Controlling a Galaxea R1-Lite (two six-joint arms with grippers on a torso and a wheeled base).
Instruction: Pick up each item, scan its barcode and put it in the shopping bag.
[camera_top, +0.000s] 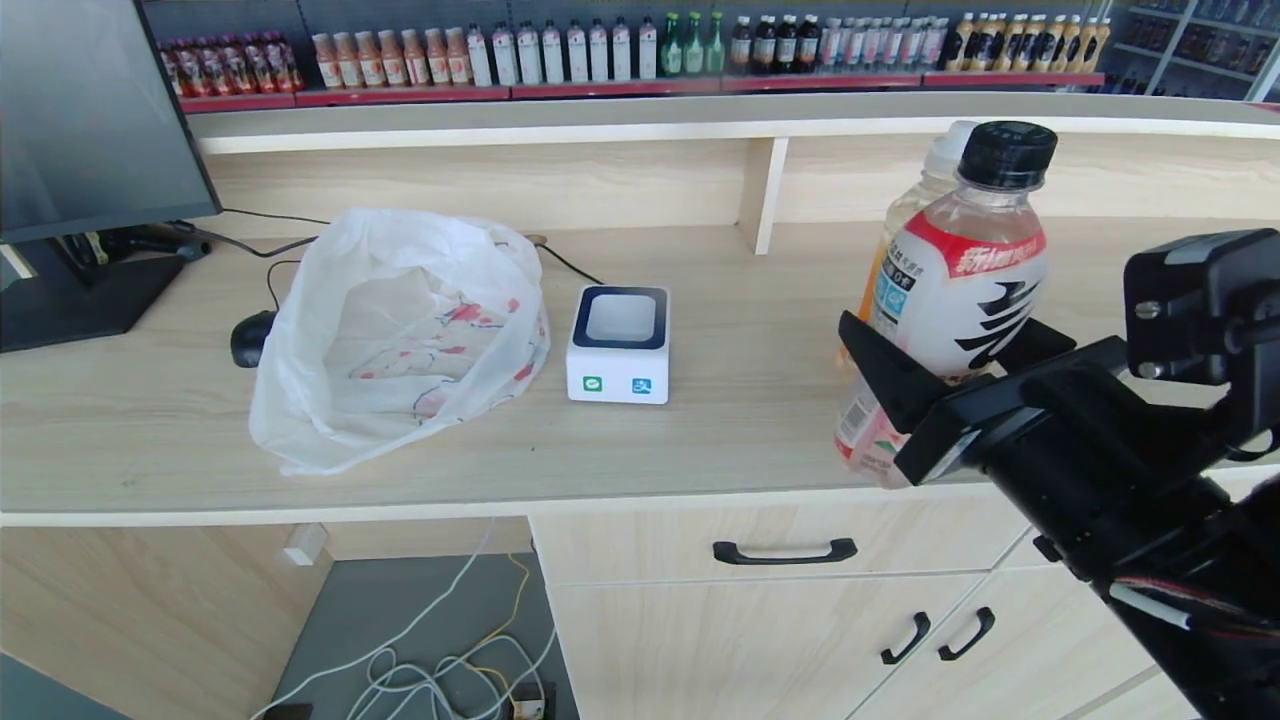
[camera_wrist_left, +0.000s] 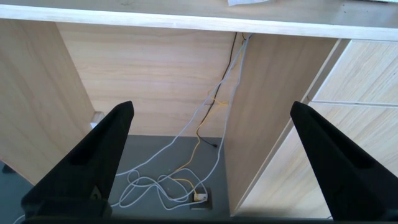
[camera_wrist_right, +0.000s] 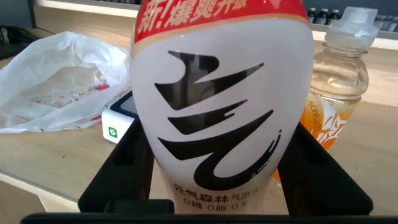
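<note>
Right pincer (camera_top: 950, 365) is clamped on the black-capped drink bottle (camera_top: 965, 265), one jaw on each side of the white-labelled body about mid-height. The bottle stands upright over the near right part of the tabletop (camera_top: 740, 420). I can't quite tell if its base is clear of the surface, as the arm hides it.

I judge it full, so fairly heavy for its size. The plastic is stiff enough, but the label sleeve looks smooth and could slip or twist if I tilt it. The mid-body hold looks right to me, below the shoulder. I can see the barcode from here.

A second bottle, orange drink with a clear cap (camera_top: 940, 165), stands just behind and beside the held one.

The barcode scanner (camera_top: 620, 345) sits mid-tabletop, well left of the held bottle. The shopping bag (camera_top: 400, 330) lies slumped just left of the scanner, mouth open.

Left pincer (camera_wrist_left: 211, 168) is spread wide, gripping nothing, down below the tabletop edge with floor cables (camera_wrist_left: 186, 174) beyond it.
</note>
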